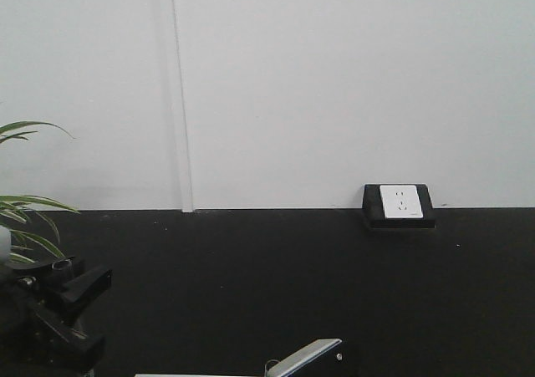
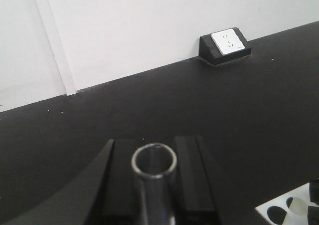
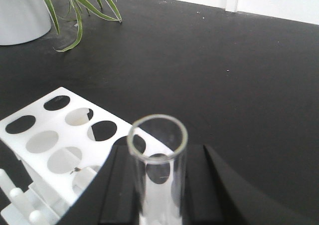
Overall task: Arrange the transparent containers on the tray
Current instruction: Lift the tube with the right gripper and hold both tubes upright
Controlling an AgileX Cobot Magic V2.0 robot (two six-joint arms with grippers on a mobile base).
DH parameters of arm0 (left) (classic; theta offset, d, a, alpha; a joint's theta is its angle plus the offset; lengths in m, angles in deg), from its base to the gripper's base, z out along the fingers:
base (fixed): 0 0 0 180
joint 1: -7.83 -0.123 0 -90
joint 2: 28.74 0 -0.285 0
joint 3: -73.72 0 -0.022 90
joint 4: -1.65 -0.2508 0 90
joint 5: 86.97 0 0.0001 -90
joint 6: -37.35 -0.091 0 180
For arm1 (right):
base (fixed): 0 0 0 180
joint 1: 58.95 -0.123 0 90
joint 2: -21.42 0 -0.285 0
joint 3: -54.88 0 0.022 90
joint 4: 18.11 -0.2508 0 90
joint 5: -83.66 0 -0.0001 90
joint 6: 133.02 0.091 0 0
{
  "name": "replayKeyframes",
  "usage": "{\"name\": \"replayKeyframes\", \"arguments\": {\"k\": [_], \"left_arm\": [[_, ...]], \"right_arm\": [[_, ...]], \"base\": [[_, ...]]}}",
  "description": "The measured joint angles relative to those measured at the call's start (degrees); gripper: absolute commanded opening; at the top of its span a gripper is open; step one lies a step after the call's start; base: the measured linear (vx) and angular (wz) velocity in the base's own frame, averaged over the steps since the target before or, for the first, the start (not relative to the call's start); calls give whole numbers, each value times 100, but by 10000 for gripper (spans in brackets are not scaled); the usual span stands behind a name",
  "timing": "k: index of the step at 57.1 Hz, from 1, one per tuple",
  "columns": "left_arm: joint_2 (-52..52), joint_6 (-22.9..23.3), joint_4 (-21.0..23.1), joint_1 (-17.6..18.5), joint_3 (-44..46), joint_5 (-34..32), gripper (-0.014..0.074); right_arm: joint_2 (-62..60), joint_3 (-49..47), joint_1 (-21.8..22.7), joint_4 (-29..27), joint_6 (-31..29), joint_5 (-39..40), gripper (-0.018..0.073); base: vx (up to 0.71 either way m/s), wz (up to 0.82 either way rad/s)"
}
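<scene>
My left gripper is shut on a clear glass test tube. The tube's open round rim points up toward the camera between the black fingers. My right gripper is likewise shut on a second clear test tube, held upright low beside a white holed rack. In the front view the left gripper shows at the lower left over the black table. The tray is the white holed rack.
A black box with a white socket sits at the table's back against the white wall. A potted plant stands on the left beyond the rack. A corner of the rack lies to the right of the left gripper.
</scene>
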Motion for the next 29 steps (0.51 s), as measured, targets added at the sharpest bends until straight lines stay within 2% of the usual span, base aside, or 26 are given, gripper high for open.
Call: {"name": "replayKeyframes", "arguments": {"k": [10,19,29], "left_arm": [[0,0,0,0,0,0,176],[0,0,0,0,0,0,176],[0,0,0,0,0,0,176]], "right_arm": [[-83,0,0,-19,-120,-43,53],[-500,-42,0,-225,-301,-346,44],[-961,-343,0,-420,-872,-889,47]], "base": [[0,0],[0,0],[0,0]]}}
